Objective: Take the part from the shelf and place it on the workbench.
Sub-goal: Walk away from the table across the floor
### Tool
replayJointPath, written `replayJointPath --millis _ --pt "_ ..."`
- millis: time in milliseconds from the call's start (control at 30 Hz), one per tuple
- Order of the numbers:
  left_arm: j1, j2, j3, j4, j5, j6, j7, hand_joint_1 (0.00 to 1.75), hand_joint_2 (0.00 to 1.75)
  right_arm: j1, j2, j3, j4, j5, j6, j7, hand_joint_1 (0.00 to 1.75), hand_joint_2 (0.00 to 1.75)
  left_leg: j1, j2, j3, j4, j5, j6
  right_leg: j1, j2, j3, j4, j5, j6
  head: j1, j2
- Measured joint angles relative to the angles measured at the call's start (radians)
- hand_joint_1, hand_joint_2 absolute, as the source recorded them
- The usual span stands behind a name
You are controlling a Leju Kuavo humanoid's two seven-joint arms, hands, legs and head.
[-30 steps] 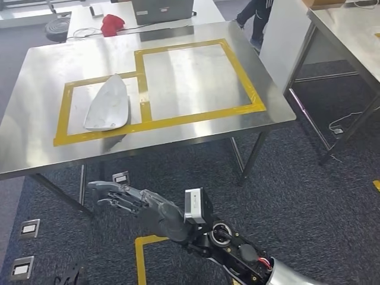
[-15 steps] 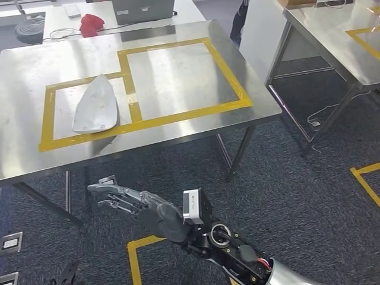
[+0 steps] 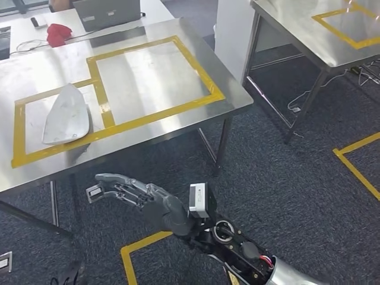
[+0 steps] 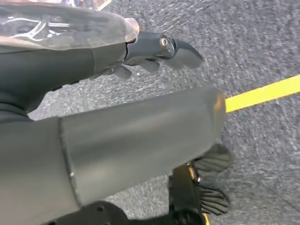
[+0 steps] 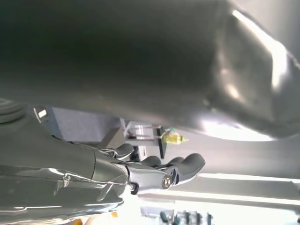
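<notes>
Head view shows the part (image 3: 66, 114), a pale grey curved shell, lying flat on the steel surface (image 3: 148, 71) inside the smaller of two yellow-taped rectangles (image 3: 102, 101), close to the tape strip that divides them. The larger taped rectangle beside it is bare metal. Beyond the far edge of that surface sit a red cloth (image 3: 59, 34) and a dark laptop (image 3: 107, 12).

Below the surface's near edge, over the dark carpet (image 3: 287, 178), the right hand (image 3: 134, 193) reaches out toward the left, its fingers (image 3: 112, 179) stretched nearly straight and slightly apart, holding nothing and touching nothing. In the right wrist view the same fingers (image 5: 183, 166) extend loosely, with nothing between them.

The left hand (image 4: 116, 140) appears in the left wrist view above carpet crossed by a yellow floor line (image 4: 261, 93); its thumb and a dark finger are extended, nothing is in its hold.

A second steel table (image 3: 313, 29) with yellow tape stands to the right.
</notes>
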Motion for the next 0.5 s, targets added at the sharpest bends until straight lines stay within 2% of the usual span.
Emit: replayJointPath --millis 67,100,133,167,233,267,300,333,400,467,500 --pt "0.003 0.0 0.0 0.0 0.001 0.0 0.0 0.0 0.0 0.001 0.0 0.0 0.0 0.0 -0.001 0.0 0.0 0.0 0.0 -0.021 -0.069 0.145 -0.064 -0.006 0.001 0.015 -0.003 0.0 0.003 -0.004 -0.001 0.0" --pt "0.005 0.0 0.0 0.0 0.002 0.001 0.0 0.0 0.0 0.003 0.0 0.0 0.0 -0.001 -0.001 0.0 0.0 0.0 0.0 -0.024 -0.094 0.193 -0.075 -0.008 0.001 0.024 -0.004 0.0 0.003 -0.005 -0.001 0.0" --pt "0.007 0.0 0.0 0.0 0.002 0.001 0.0 0.0 0.0 0.004 0.0 0.0 0.0 -0.001 -0.001 0.0 0.0 0.0 0.001 -0.024 -0.099 0.2 -0.065 -0.009 0.001 0.034 -0.004 0.001 0.003 -0.005 -0.001 0.0" --pt "0.008 0.001 0.0 0.0 0.002 0.001 0.0 0.0 0.0 0.004 0.0 0.0 0.0 -0.001 -0.001 0.0 0.0 0.0 0.002 -0.025 -0.084 0.164 -0.036 -0.01 0.001 0.044 -0.004 0.003 0.003 -0.004 -0.001 0.0" --pt "0.008 0.002 0.001 0.0 0.002 0.001 0.0 0.0 0.0 0.003 0.0 0.0 0.0 -0.002 -0.002 0.0 0.0 0.0 0.007 -0.045 -0.015 0.015 0.037 -0.01 0.0 0.064 -0.006 0.011 0.001 0.001 -0.001 0.0" --pt "0.008 0.003 0.001 0.0 0.002 0.001 0.0 0.0 0.0 0.003 0.0 0.0 0.0 -0.002 -0.002 0.0 0.0 0.0 0.008 -0.057 0.013 -0.047 0.059 -0.008 0.001 0.072 -0.01 0.017 -0.001 0.005 -0.001 0.0" --pt "0.007 0.004 0.001 0.0 0.002 0.001 0.0 0.0 0.0 0.003 0.0 0.0 0.0 -0.002 -0.002 0.0 0.0 0.0 0.009 -0.066 0.029 -0.084 0.068 -0.005 0.002 0.079 -0.014 0.021 -0.003 0.01 -0.001 0.0" --pt "0.007 0.004 0.001 0.0 0.002 0.001 0.0 0.0 0.0 0.003 0.0 -0.001 0.0 -0.002 -0.002 0.0 0.0 0.0 0.007 -0.068 0.033 -0.095 0.067 0.001 0.003 0.085 -0.018 0.023 -0.002 0.014 -0.001 0.0" --pt "0.004 0.002 0.001 0.0 0.002 0.001 0.0 0.0 0.0 0.003 -0.001 -0.001 0.0 -0.002 -0.002 0.0 0.0 0.0 0.008 -0.053 0.032 -0.097 0.071 0.013 0.002 0.095 -0.023 0.023 -0.001 0.023 -0.001 0.0" --pt "0.003 0.001 0.002 0.0 0.002 0.002 0.0 0.0 0.0 0.002 -0.001 -0.002 -0.001 -0.002 -0.002 -0.001 0.0 0.0 0.011 -0.039 0.034 -0.103 0.075 0.024 0.003 0.072 -0.04 0.06 -0.027 0.034 0.001 0.0" --pt "0.003 0.001 0.002 0.0 0.002 0.002 0.0 0.0 0.0 0.002 -0.002 -0.002 -0.001 -0.002 -0.002 -0.001 0.0 0.0 0.013 -0.031 0.034 -0.106 0.076 0.028 0.002 0.051 -0.063 0.111 -0.057 0.04 0.002 0.0"
